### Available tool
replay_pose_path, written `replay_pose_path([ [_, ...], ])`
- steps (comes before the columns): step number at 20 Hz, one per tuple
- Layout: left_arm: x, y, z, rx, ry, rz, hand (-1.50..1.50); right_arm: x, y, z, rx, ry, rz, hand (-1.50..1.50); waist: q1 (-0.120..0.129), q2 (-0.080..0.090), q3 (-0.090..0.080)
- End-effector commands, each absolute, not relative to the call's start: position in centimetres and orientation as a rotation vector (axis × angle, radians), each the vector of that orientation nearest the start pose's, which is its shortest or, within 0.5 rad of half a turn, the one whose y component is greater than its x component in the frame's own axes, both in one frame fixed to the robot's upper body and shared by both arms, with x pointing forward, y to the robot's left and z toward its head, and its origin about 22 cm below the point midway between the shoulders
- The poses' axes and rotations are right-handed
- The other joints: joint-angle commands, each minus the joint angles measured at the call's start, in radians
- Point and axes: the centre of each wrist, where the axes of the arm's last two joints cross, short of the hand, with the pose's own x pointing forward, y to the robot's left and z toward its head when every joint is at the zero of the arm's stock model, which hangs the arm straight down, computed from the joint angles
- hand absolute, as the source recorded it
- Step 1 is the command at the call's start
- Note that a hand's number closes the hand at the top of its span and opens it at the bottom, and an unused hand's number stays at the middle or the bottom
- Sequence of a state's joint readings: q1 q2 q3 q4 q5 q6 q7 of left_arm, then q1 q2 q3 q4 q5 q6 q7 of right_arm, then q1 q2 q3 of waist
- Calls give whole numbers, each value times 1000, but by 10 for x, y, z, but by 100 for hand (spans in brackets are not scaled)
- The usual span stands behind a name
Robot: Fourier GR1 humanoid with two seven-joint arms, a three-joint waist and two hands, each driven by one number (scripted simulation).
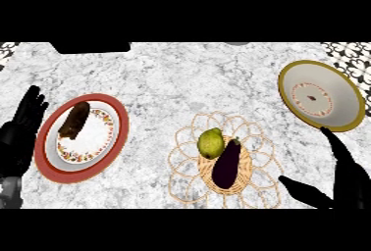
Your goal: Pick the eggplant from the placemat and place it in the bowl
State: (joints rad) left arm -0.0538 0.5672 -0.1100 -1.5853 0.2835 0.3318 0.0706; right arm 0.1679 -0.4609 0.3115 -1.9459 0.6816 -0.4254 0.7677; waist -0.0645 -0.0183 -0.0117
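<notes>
On the marbled counter (181, 83), near the middle of the lower part of the head view, a woven placemat (190, 191) with looped edges is lying, and the eggplant (227, 163) is resting on its centre, dark purple and lying lengthwise with its stalk end pointing up the view. A yellow-green lemon (210, 142) is sitting on the same placemat, touching the eggplant on the left side. The bowl (346, 112), white inside with a gold rim and a small dark mark at its centre, is standing at the upper right, well apart from the placemat and holding nothing else.

The right hand (346, 181) is being held at the lower right, between placemat and bowl, with its fingers (334, 142) straight and spread wide from the thumb; nothing is being held, and the eggplant is not being touched. The left hand (22, 132) is resting at the left edge, fingers up and relaxed, just beside a red-rimmed plate (116, 142) with a patterned border, on which a brown item of food (74, 120) is lying.

No writing, brand or label is being shown legibly on anything.
</notes>
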Motion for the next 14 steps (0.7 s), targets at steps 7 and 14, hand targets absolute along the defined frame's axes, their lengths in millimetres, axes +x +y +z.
replay_pose_path([
  [7, 269, 310, 58, 348, -1571, -77, 0, 169, -178, 144, -1141, -1036, 262, -150, 65, 20, 6],
  [14, 272, 297, 53, 334, -1590, -104, 0, 204, -174, 149, -1040, -866, 461, -150, 86, 30, 5],
])
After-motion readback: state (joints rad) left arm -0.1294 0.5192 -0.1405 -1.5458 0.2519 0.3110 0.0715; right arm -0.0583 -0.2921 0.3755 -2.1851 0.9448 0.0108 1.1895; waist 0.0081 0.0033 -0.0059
